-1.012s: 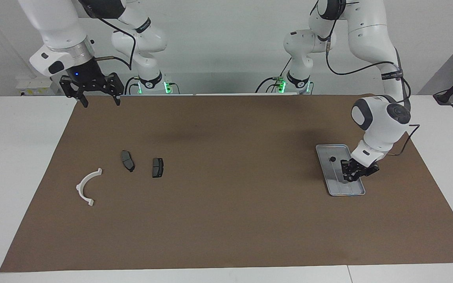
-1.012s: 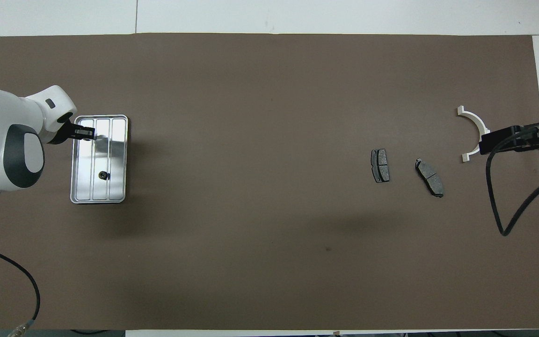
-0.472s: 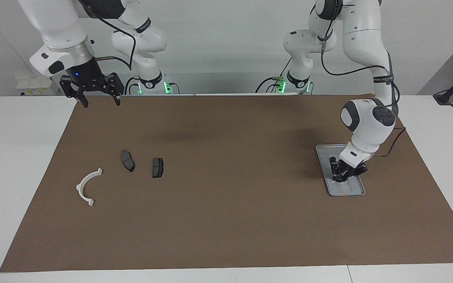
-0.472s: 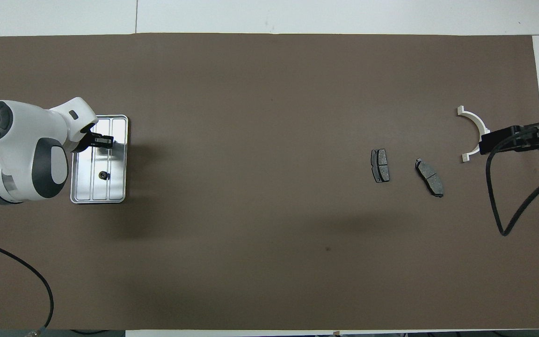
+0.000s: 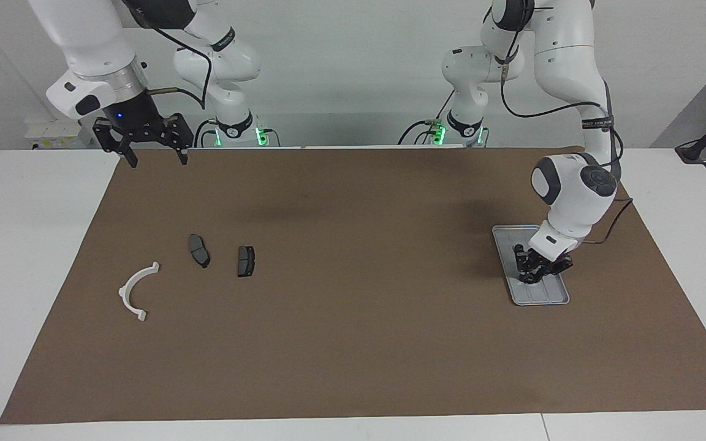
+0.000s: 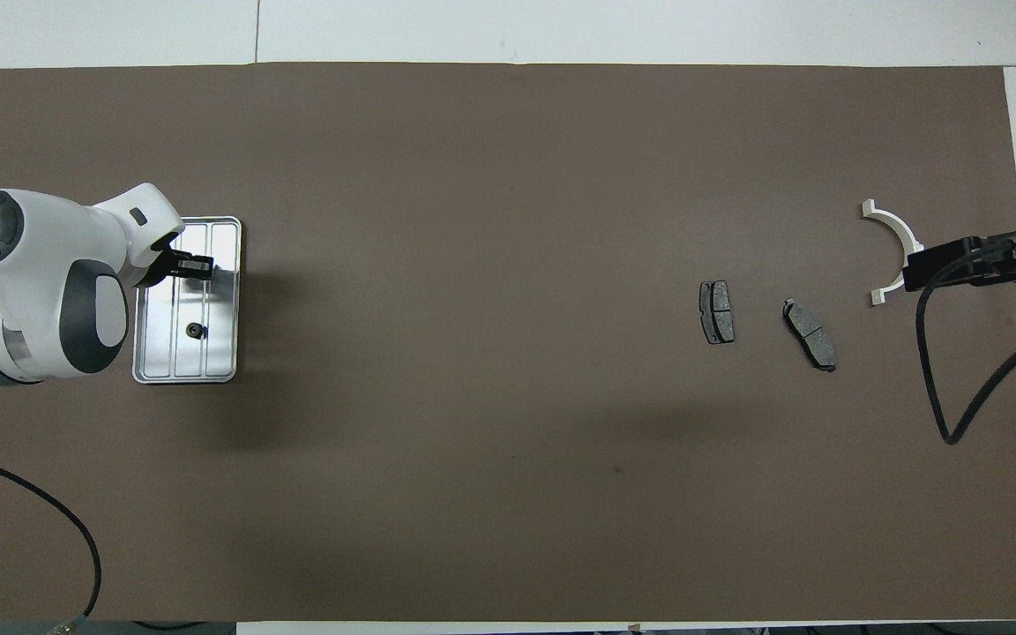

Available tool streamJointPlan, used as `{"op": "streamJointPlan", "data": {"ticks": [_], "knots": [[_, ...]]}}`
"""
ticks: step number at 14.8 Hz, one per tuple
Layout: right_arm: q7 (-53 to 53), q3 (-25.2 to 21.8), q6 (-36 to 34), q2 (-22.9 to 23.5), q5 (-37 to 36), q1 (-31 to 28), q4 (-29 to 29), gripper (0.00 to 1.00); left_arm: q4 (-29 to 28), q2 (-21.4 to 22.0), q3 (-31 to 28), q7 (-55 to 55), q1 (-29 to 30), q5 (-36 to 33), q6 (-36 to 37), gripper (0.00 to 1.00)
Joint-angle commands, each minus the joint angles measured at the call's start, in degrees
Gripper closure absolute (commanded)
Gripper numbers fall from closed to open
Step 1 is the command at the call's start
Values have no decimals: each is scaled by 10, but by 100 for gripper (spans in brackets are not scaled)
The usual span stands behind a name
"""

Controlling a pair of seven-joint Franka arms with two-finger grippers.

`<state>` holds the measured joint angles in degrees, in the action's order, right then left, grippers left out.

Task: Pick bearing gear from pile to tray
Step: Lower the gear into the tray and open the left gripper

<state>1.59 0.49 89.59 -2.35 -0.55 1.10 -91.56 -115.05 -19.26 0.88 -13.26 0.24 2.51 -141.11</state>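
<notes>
Right jaws hang wide open high above the mat near the white bracket. Then the white bracket (image 5: 134, 293) and two brake pads (image 5: 198, 250), pile end. Left jaws sit low over the tray (image 6: 221, 353), can't tell their state. Small black gear (image 6: 195, 331) lies in the tray.

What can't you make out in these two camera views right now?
- Left gripper over the tray: anything between its fingertips is too small to tell, either view.
- Small black part in the tray: too small to identify; facing view, the gripper hides it.
- White bracket: overhead, the right gripper covers part.
</notes>
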Motion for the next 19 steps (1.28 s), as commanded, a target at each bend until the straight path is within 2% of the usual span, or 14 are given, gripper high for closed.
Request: {"op": "streamJointPlan", "data": {"ticks": [1, 19], "knots": [[-8, 6, 11, -9, 10, -7, -12, 0, -22, 12, -6, -18, 2, 7, -9, 100], [-8, 6, 11, -9, 10, -6, -12, 0, -20, 12, -6, -13, 3, 7, -13, 100]]}}
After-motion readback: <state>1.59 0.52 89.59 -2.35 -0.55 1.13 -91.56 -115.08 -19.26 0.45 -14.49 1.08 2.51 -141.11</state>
